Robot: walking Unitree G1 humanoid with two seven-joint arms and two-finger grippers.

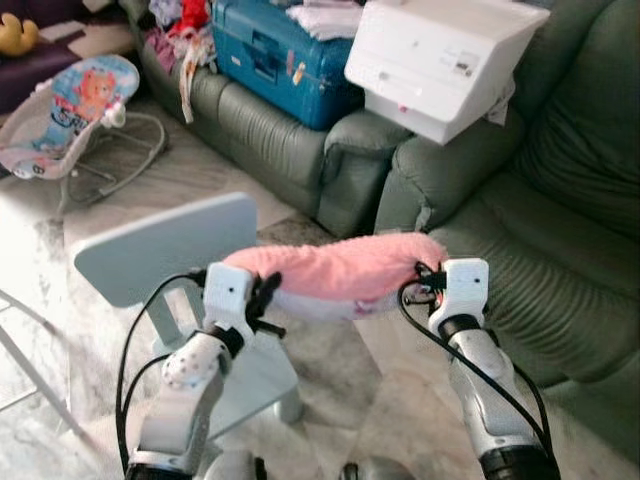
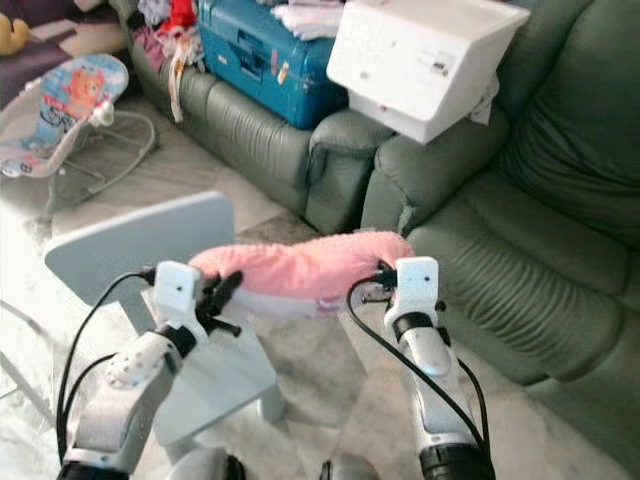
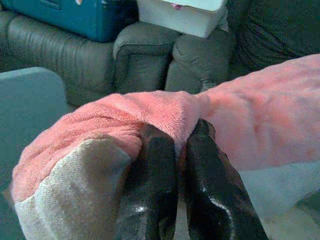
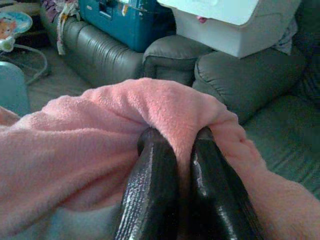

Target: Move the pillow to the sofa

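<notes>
A long pink fluffy pillow (image 1: 335,268) hangs in the air between my two arms, above a small pale blue chair (image 1: 165,245). My left gripper (image 1: 268,295) is shut on the pillow's left end, its black fingers (image 3: 157,170) pinching a fold of the pink fabric. At the right end my right gripper (image 1: 418,285) is shut on the pillow too, fingers (image 4: 150,175) squeezing the plush. The green sofa (image 1: 540,240) stands just ahead and to the right, its seat cushion (image 2: 520,290) beside my right arm.
A white box (image 1: 440,60) rests on the sofa's armrest and a blue suitcase (image 1: 275,55) with clothes lies on the neighbouring sofa section. A baby bouncer (image 1: 70,115) stands on the floor at far left. The pale marble floor lies under the chair.
</notes>
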